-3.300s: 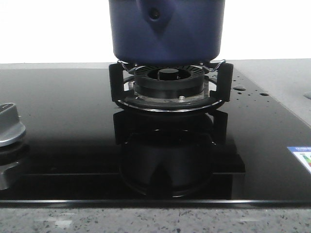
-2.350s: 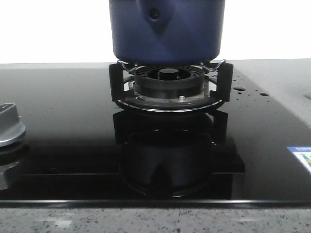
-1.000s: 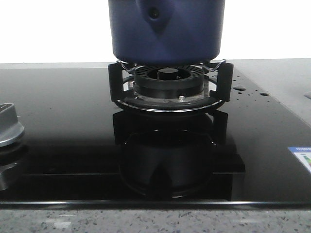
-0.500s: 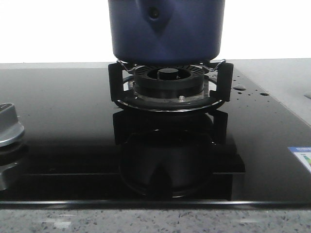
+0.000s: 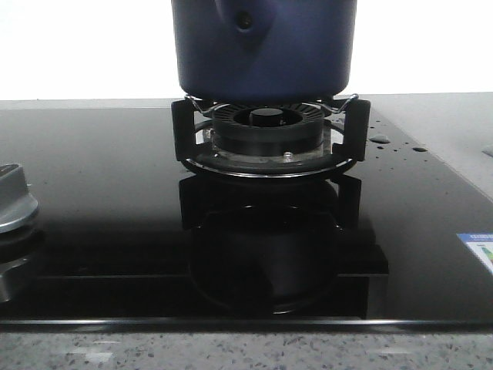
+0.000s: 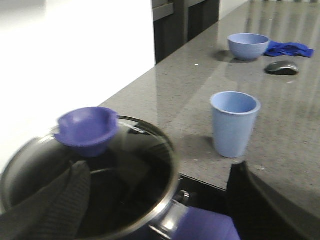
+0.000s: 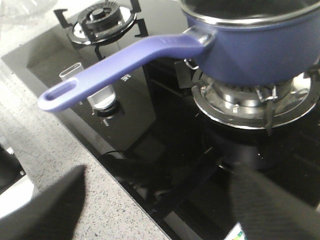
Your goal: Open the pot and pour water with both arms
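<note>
Nothing is done yet: the pot sits lidded on the burner, both grippers spread wide and empty.

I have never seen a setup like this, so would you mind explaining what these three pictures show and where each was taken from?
This is a robot with two arms, each ending in a two-fingered gripper with a small camera on its wrist. The front view looks forward over a black glass hob, where the pot sits on a burner. The left wrist view looks down at the pot's glass lid and its purple knob; the dark shapes at the bottom are the left gripper, open and holding nothing. A blue cup and a blue bowl stand on the counter beyond. The right wrist view shows the pot's long handle above the open right gripper, which is also empty.
</note>
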You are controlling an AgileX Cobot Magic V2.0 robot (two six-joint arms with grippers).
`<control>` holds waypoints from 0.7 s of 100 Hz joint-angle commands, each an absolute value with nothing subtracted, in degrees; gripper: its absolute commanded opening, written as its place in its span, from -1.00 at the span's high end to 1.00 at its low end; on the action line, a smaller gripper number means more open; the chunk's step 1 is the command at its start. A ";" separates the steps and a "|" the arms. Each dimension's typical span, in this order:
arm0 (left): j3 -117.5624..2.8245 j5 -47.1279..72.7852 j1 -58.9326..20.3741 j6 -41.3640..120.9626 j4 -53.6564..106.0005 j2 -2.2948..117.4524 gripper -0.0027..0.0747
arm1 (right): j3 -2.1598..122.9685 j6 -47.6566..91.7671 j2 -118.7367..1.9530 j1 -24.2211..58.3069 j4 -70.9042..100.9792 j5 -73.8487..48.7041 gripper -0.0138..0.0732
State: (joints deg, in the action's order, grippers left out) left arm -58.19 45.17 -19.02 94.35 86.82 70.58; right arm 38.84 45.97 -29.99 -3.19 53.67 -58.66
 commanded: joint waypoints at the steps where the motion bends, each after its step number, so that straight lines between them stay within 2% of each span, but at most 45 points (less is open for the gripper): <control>1: -63.23 45.11 -19.58 94.59 90.24 73.54 -0.40 | 40.77 47.06 -30.71 -3.09 56.92 -56.09 -0.66; 28: -75.49 50.33 -19.58 94.95 90.24 87.59 -0.40 | 40.77 47.06 -30.71 -0.26 56.92 -56.57 -0.66; 70: -83.73 53.28 -19.67 96.22 91.41 97.46 -0.40 | 40.77 47.06 -30.71 -0.27 56.92 -56.92 -0.66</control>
State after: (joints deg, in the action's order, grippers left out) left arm -81.11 51.73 -19.24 95.75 86.82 99.01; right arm 38.84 46.10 -29.99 -0.39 53.67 -58.65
